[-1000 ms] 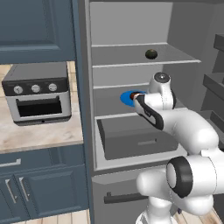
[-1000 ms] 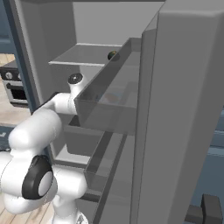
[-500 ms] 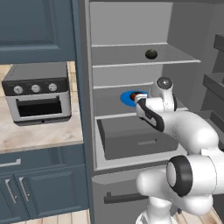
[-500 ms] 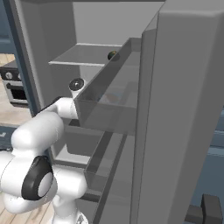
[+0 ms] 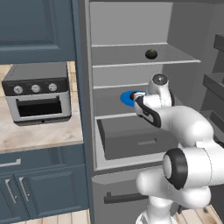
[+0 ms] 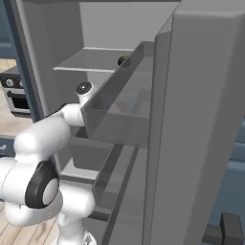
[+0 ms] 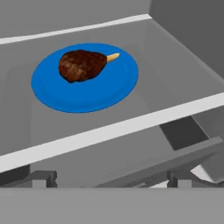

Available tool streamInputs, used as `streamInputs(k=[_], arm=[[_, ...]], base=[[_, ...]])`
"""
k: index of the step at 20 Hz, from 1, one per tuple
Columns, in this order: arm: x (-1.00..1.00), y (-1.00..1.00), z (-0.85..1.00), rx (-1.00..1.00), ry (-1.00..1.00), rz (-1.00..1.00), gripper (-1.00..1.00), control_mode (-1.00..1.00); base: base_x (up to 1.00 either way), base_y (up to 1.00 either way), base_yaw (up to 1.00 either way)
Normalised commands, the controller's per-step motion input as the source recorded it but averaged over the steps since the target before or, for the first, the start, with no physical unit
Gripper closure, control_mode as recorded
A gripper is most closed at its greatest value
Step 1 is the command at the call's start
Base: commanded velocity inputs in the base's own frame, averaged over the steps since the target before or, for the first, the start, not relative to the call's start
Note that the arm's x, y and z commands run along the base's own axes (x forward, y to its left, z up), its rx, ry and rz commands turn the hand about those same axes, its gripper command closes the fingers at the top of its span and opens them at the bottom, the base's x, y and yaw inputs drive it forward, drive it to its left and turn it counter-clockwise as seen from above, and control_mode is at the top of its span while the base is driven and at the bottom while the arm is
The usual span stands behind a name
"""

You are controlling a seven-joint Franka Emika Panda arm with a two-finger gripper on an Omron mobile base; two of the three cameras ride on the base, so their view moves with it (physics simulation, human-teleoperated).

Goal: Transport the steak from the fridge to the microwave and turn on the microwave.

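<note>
The steak (image 7: pixel 83 65) lies on a blue plate (image 7: pixel 92 96), ahead of the wide-spread end effector (image 7: pixel 109 177).

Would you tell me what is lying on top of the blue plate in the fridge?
The steak lies on the blue plate, its pale bone tip pointing toward the rim. The plate surface beneath the meat is covered.

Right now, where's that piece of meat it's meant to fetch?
The steak lies on a blue plate on the fridge's middle shelf, above the grey drawer and just ahead of the gripper.
</note>
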Motion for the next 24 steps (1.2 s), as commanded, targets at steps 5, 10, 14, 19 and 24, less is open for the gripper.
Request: streamInputs(k=[5,10,14,19,24], arm=[[0.26,0.00,0.00,0.00,-0.02,-0.09,-1.00,-1.00],[0.25,0.00,-0.02,0.00,-0.02,-0.06,-1.00,-1.00],[0.21,0.00,0.00,0.00,0.00,-0.03,-1.00,-1.00],[0.24,0.00,0.00,0.01,0.00,-0.03,-1.00,-1.00],[0.28,0.00,-0.02,0.00,-0.01,-0.04,-1.00,-1.00]], base=[[0.00,0.00,0.00],[0.00,0.00,0.00],[0.00,0.00,0.00],[0.00,0.00,0.00],[0.00,0.00,0.00]])
